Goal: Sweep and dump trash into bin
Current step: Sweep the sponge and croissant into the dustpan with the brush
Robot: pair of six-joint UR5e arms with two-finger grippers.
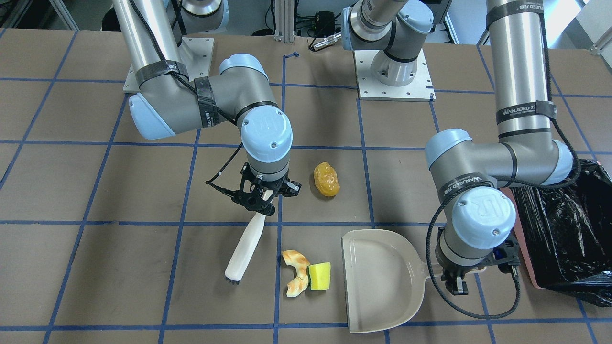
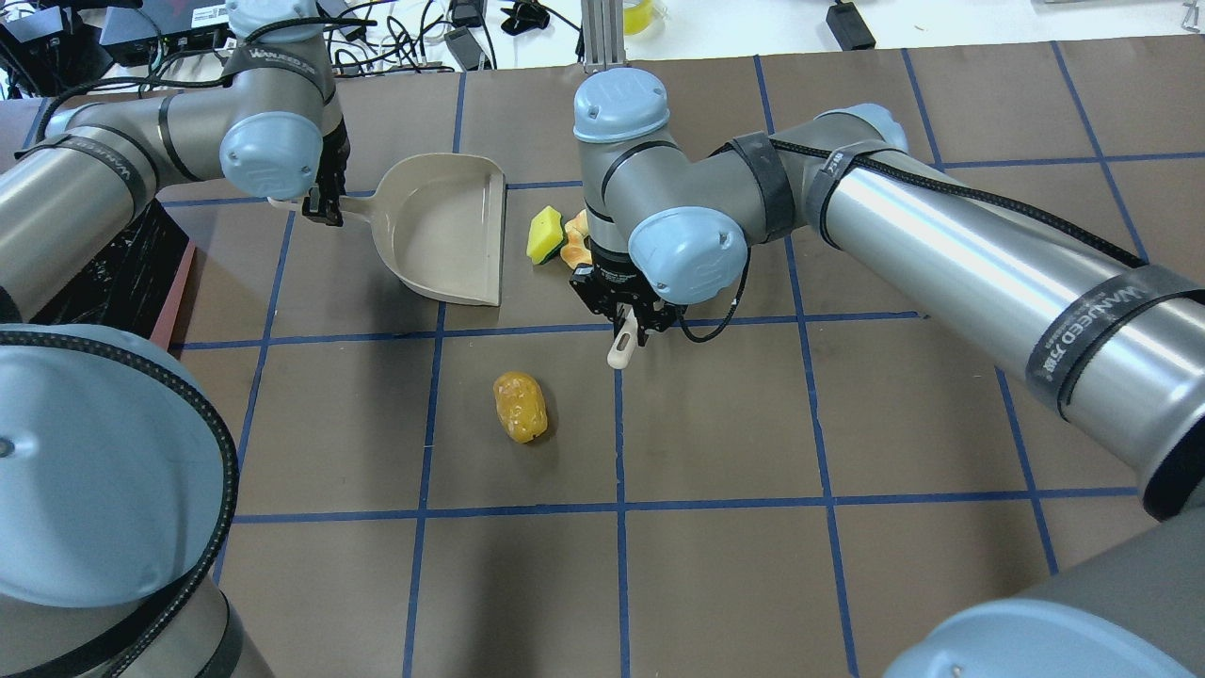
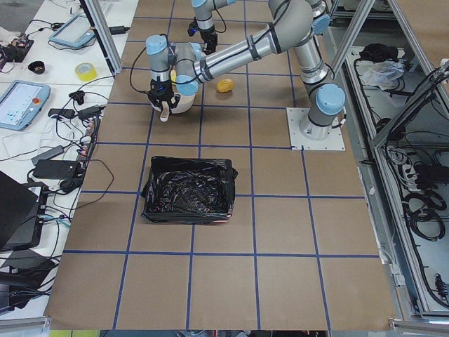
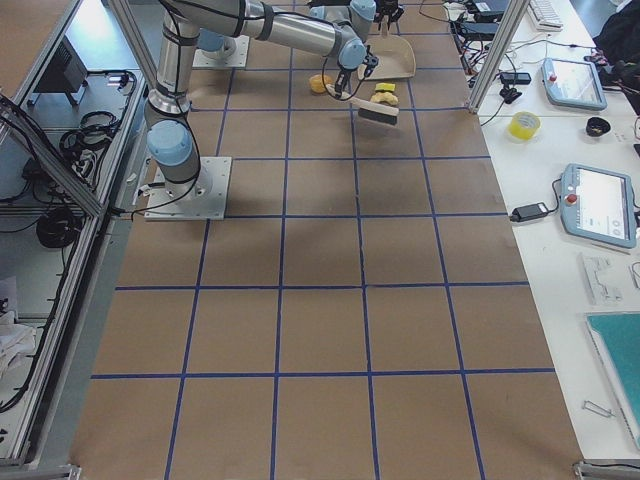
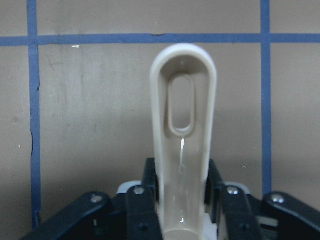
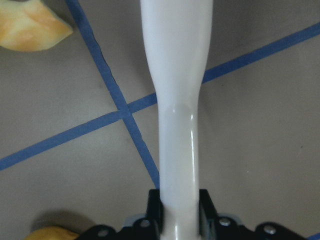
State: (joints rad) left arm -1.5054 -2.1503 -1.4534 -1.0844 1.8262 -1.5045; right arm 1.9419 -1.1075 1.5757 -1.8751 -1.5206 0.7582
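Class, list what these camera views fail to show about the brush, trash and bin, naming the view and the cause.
Overhead: the head of the brush and most of the croissant-like piece sit under the right arm's wrist.
Front-facing: the bin is cut by the right edge and partly behind the left arm.
Left wrist: only the handle of the dustpan shows; its tray is out of frame.

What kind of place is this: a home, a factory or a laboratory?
Probably a robotics laboratory: robot arms bolted by a mounting plate to a table with a blue tape grid, a teach pendant beside it, and an aluminium frame.
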